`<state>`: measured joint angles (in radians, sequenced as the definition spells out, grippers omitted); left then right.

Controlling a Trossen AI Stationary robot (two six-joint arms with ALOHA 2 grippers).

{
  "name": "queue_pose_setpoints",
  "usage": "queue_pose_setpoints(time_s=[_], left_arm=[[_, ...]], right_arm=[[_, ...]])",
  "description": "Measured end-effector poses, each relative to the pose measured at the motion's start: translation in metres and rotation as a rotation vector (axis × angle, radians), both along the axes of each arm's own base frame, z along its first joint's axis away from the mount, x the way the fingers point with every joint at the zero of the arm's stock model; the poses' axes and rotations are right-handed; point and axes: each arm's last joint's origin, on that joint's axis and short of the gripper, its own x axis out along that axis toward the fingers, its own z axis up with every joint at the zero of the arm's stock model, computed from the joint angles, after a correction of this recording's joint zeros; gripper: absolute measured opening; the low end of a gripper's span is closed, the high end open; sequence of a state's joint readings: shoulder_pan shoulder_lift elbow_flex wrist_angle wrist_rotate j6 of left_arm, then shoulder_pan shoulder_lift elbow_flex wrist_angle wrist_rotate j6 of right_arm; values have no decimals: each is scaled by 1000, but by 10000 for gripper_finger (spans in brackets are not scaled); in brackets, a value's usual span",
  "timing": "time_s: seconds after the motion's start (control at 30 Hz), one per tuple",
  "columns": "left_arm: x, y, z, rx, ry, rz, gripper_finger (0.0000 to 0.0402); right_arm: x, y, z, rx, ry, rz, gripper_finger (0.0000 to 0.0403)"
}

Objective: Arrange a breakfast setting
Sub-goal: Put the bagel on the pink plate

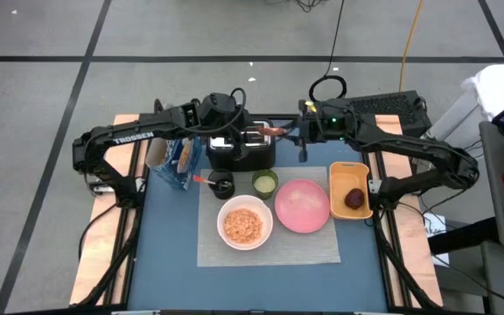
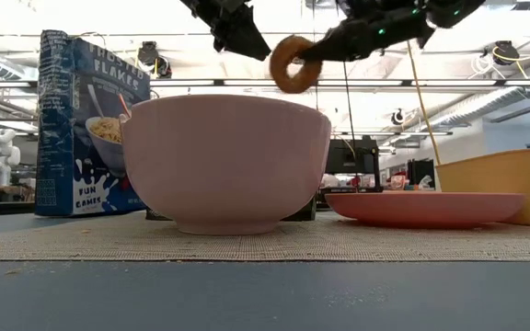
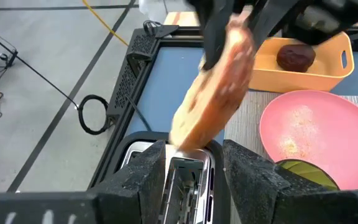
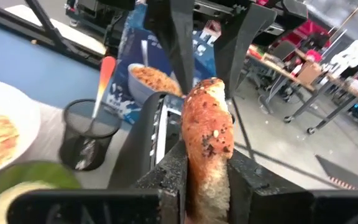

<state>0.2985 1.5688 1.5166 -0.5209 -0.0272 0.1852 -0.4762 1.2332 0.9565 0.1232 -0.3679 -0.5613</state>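
Blue table (image 1: pixel 173 236): bagel (image 1: pixel 272 130) above toaster (image 1: pixel 239 150), clamped in right jaws (image 1: pixel 280 131); left jaws (image 1: pixel 234 131) released beside it.

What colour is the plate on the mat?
Pink; the plate shows best in the high view.

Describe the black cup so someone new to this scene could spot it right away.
Start at the black-and-silver toaster at the back of the table. Just in front of it, at the grey mat's back left corner, stands the black cup, left of the small green cup. It alone is dark mesh and holds a red-handled spoon.
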Motion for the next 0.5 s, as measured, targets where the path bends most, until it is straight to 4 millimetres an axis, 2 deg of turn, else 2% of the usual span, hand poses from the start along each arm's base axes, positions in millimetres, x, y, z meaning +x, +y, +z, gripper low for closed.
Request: queue_pose_setpoints(time_s=[0.27,0.5], left_arm=[[0,0,0,-3,0,2,166],[0,0,0,-3,0,3,166]], right_arm=[[-36,20,16,128,71,-18,62],[-60,47,11,267,235,15,60]])
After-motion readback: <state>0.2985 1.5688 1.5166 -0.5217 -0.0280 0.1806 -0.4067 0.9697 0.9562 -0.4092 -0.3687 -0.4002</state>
